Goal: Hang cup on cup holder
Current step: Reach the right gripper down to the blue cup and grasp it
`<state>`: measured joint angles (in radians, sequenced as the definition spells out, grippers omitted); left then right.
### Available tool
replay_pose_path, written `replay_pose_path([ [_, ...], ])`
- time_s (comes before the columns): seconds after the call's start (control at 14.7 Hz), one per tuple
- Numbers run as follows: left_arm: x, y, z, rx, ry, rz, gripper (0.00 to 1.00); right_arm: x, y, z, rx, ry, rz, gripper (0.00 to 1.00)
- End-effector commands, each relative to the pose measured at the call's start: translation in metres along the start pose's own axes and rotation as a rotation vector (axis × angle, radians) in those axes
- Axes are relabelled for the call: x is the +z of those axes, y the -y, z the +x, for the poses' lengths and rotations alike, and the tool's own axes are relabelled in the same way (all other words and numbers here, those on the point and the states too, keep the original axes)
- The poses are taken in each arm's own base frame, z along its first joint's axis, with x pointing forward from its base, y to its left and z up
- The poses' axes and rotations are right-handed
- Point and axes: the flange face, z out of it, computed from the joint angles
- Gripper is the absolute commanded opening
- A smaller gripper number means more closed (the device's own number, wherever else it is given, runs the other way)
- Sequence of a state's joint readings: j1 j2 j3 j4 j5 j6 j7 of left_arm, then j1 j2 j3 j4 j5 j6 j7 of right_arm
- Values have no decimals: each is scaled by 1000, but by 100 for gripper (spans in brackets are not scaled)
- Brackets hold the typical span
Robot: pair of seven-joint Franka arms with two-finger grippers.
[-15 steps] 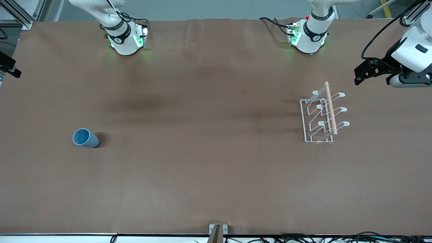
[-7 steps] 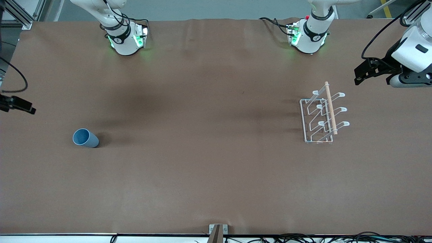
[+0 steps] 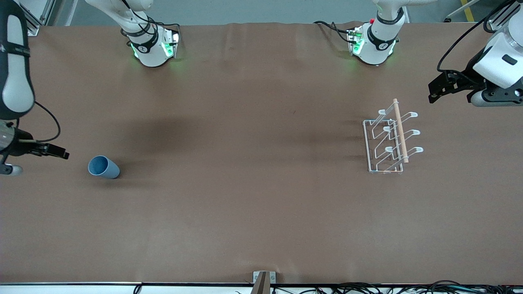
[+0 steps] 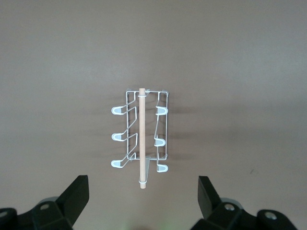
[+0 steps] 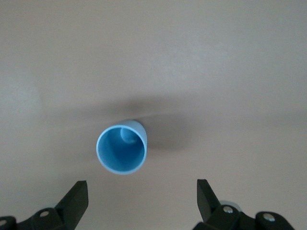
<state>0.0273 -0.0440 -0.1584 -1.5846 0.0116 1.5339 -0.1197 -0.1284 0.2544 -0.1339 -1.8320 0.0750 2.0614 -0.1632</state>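
The light-blue cup point(image 3: 103, 167) sits on the brown table toward the right arm's end, and its open mouth point(image 5: 121, 149) shows in the right wrist view. My right gripper point(image 3: 61, 154) hangs beside the cup, apart from it. It is open point(image 5: 141, 201) with nothing between its fingers. The white wire cup holder point(image 3: 388, 141) with its wooden rod point(image 4: 141, 139) stands toward the left arm's end. No cup hangs on its prongs. My left gripper point(image 3: 432, 93) waits in the air beside the holder, open point(image 4: 142, 199) and empty.
The two arm bases point(image 3: 153, 49) point(image 3: 374, 45) stand at the table's edge farthest from the front camera. A small metal bracket point(image 3: 263, 279) and cables lie at the edge nearest that camera. Brown cover point(image 3: 245, 163) spreads between cup and holder.
My right arm has swung in from the table's end toward the cup, still open. The left arm, the cup and the holder have not moved.
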Motion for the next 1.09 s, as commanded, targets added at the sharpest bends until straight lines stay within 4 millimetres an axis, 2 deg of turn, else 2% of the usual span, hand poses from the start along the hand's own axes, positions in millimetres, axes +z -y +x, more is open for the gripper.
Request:
replay_pose_path([
  [0.0,-4,-1,3,19,3,8,100,41,12,-18,-22,-35,1,100],
  [0.48,-3,-4,2,25,4,8,100,114,11,-20,-59,33,-10,99],
  [0.75,-4,-4,2,25,4,-1,100,140,9,-16,-63,24,-22,95],
  [0.95,-3,-4,2,25,7,-1,100,152,4,-13,-55,22,-25,84],
  [1.02,-3,-4,2,25,7,-2,100,153,5,-12,-56,16,-27,73],
])
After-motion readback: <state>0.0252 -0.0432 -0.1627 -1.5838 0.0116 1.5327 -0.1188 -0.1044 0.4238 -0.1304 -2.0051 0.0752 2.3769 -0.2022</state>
